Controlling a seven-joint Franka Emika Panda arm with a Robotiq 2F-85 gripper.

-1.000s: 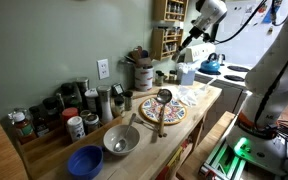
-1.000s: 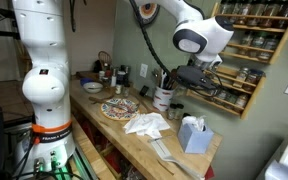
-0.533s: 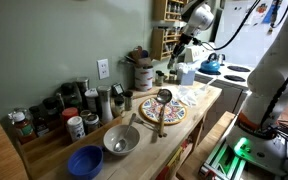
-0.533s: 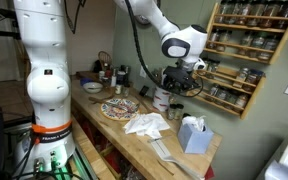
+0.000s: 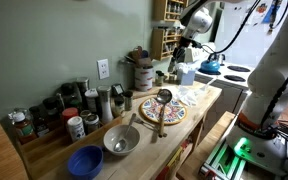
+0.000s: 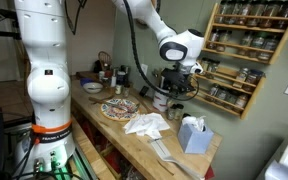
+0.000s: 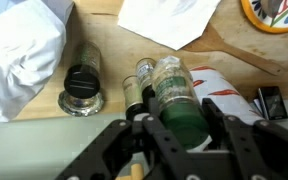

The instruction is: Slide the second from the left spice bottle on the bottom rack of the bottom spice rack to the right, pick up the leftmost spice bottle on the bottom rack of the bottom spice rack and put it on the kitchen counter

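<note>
Tool clenched on a spice bottle w/ greenish contents, held over the desk, clear of the bottom spice rack on the wall. Under it in wrist view: black-lidded jar, white cloth. Bottom rack holds a row of jars; can't tell gaps.

Dishes, cloth and kettle around a patterned plate

In an exterior view a round plate with a colourful pattern carries a dark-headed ladle with a wooden handle. A shiny metal bowl sits at its 8 o'clock, and a deep blue bowl lies farther along that line. A white wall outlet is at 10 o'clock and a blue kettle near 1 o'clock. In an exterior view a crumpled white cloth lies at the plate's 4 o'clock, with a pale blue tissue box at the cloth's 3 o'clock.
</note>
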